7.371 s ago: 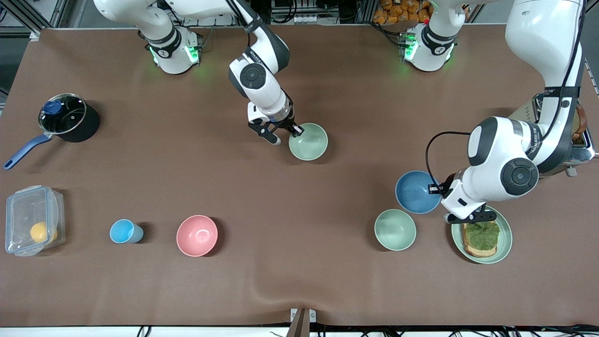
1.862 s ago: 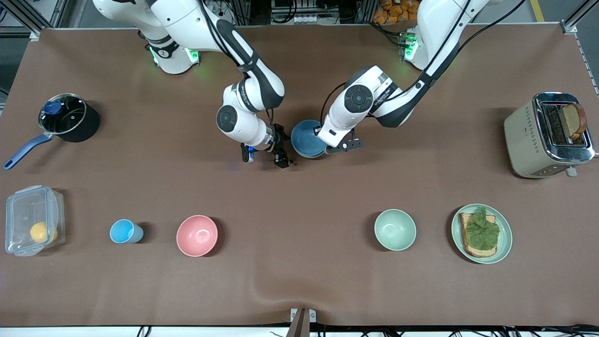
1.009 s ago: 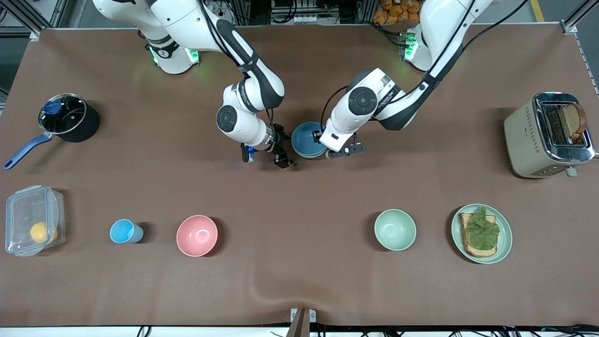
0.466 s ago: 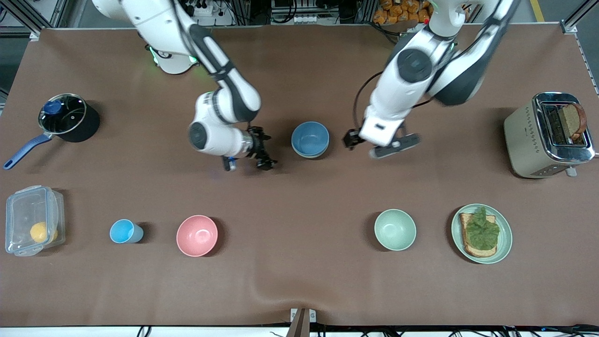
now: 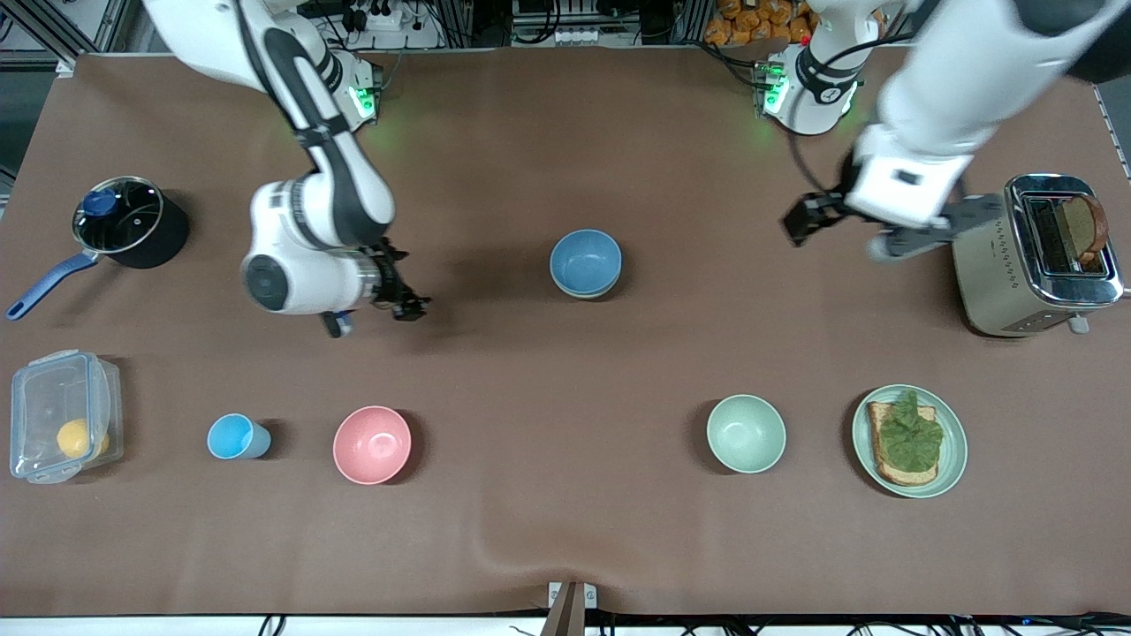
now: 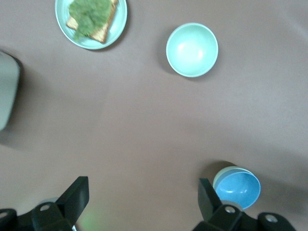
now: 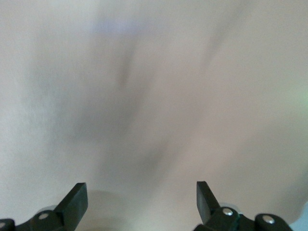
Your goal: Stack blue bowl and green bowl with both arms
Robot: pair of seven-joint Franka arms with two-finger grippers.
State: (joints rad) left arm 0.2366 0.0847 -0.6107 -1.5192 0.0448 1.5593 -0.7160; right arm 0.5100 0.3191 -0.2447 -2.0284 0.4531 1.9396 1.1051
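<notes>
Mid-table, blue bowl [image 5: 585,261] nested in green bowl [image 5: 587,292], left gripper [image 5: 844,231] and right gripper [image 5: 375,314] fingers wide, no legible writing.

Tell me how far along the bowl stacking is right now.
Stacking looks done: the blue bowl sits nested in the green bowl, whose rim peeks out beneath it at mid-table. Nothing is in hand: the left gripper is open beside the toaster, and the right gripper is open over bare table. Nothing appears left to stack.

Lidded pot [image 5: 124,221], toaster [image 5: 1034,256], pink bowl [image 5: 372,444], toast plate [image 5: 954,450]
</notes>
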